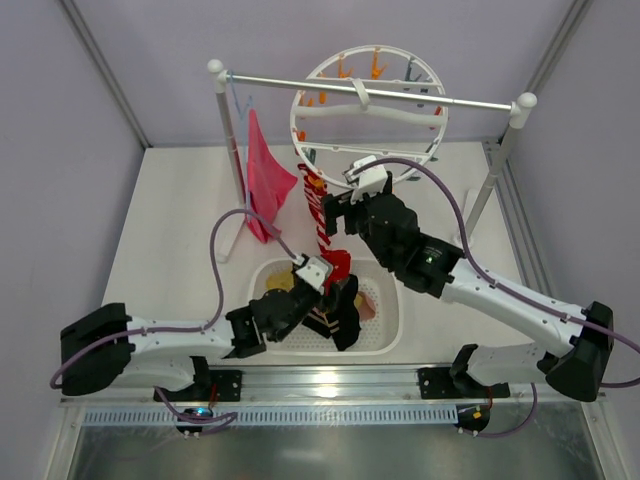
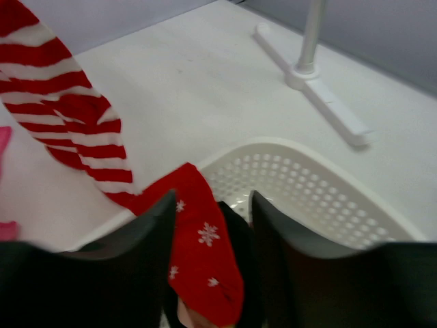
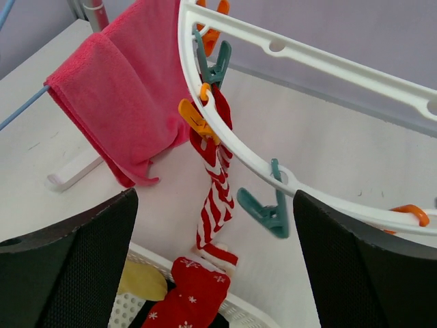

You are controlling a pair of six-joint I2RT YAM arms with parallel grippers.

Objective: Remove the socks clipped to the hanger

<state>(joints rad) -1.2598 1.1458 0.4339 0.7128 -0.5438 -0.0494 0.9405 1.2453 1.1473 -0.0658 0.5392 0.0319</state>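
Several socks [image 1: 338,320] lie in the basket [image 2: 300,146] under my parted left fingers [image 2: 123,266]. One striped sock [image 3: 215,198] hangs clipped to the hanger [image 3: 328,65] before my wide-open, empty right fingers [image 3: 68,266].

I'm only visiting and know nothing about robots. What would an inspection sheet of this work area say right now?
Surface: white table, bare parts look clean.
Job's things: ring hanger hangs on the rack; striped sock held on it by an orange clip; red snowflake sock and yellow sock lie in the basket.
Clutter: pink cloth draped on the rack.
Grippers: left gripper open above the red snowflake sock; right gripper wide open short of the hanging striped sock, gripping nothing.
Cables: a purplish cable loops above each arm, no snag seen.
Surroundings: plain grey walls; nothing else seen.
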